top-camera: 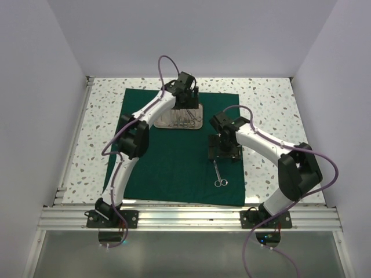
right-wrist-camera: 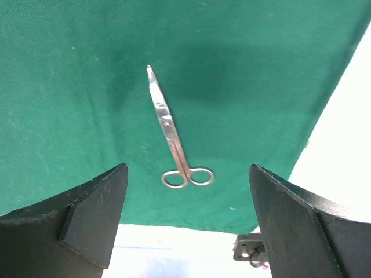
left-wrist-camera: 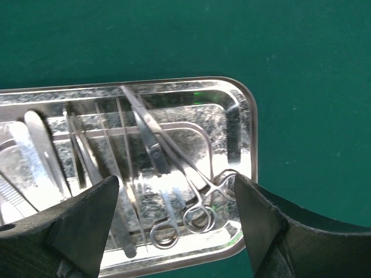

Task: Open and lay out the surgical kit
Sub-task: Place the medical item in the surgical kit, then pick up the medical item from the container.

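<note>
The dark green drape (top-camera: 174, 168) lies spread flat on the table. The shiny steel tray (top-camera: 159, 123) sits on its far part and holds several silver instruments, among them ring-handled forceps (left-wrist-camera: 194, 194) and tweezers (left-wrist-camera: 37, 145). My left gripper (top-camera: 184, 92) hangs open above the tray; in the left wrist view it (left-wrist-camera: 177, 217) straddles the forceps rings without touching. A pair of scissors (top-camera: 219, 175) lies alone on the drape near the front, also seen in the right wrist view (right-wrist-camera: 174, 142). My right gripper (top-camera: 223, 152) is open and empty above the scissors' tip end.
The speckled tabletop (top-camera: 272, 110) borders the drape at the left, back and right. White walls enclose the left, back and right. An aluminium rail (top-camera: 185, 219) with both arm bases runs along the near edge.
</note>
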### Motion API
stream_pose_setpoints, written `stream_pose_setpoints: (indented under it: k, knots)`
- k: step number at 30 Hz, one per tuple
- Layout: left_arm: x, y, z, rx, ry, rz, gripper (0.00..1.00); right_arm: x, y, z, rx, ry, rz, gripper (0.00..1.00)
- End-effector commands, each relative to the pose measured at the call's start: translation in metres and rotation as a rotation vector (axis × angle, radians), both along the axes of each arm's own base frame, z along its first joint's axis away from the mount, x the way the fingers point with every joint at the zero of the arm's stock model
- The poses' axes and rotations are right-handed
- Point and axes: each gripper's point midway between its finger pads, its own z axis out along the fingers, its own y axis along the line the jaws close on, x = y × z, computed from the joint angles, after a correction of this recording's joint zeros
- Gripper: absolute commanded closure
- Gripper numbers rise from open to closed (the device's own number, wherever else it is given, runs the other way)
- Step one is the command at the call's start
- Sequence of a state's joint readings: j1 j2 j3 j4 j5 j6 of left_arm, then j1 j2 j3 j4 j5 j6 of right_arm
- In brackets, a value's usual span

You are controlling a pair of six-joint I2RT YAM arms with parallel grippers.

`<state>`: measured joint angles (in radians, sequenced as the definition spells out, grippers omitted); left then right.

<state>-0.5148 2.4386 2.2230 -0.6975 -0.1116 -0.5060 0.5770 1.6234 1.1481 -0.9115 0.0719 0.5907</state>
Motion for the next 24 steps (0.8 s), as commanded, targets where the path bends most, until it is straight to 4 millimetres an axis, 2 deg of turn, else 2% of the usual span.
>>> stream_pose_setpoints:
  k: [1,3,8,15,18,21,22,24]
  knots:
    - [0.01,-0.017,0.017,-0.054,-0.046,0.026,0.16,0.003,-0.011,0.026,-0.025,-0.071,-0.005,0.11]
    - [0.009,-0.025,0.013,-0.058,-0.046,0.027,0.19,0.002,-0.014,0.03,-0.031,-0.084,-0.002,0.11]
    - [0.01,-0.028,0.001,-0.039,-0.044,0.047,0.25,-0.002,-0.021,0.031,-0.052,-0.081,0.016,0.12]
    - [0.006,-0.023,-0.038,0.034,0.0,0.054,0.26,-0.004,-0.025,0.029,-0.054,-0.076,0.034,0.13]
    - [0.004,-0.018,-0.052,0.081,0.014,0.049,0.3,-0.003,-0.024,0.026,-0.05,-0.07,0.047,0.14]
    - [0.0,-0.007,-0.066,0.149,0.039,0.052,0.38,-0.002,-0.023,0.023,-0.047,-0.064,0.047,0.15]
    - [-0.003,-0.001,-0.07,0.176,0.05,0.057,0.48,-0.002,-0.022,0.023,-0.042,-0.067,0.049,0.15]
    - [-0.008,0.006,-0.078,0.212,0.073,0.051,0.55,0.0,-0.022,0.022,-0.037,-0.069,0.048,0.15]
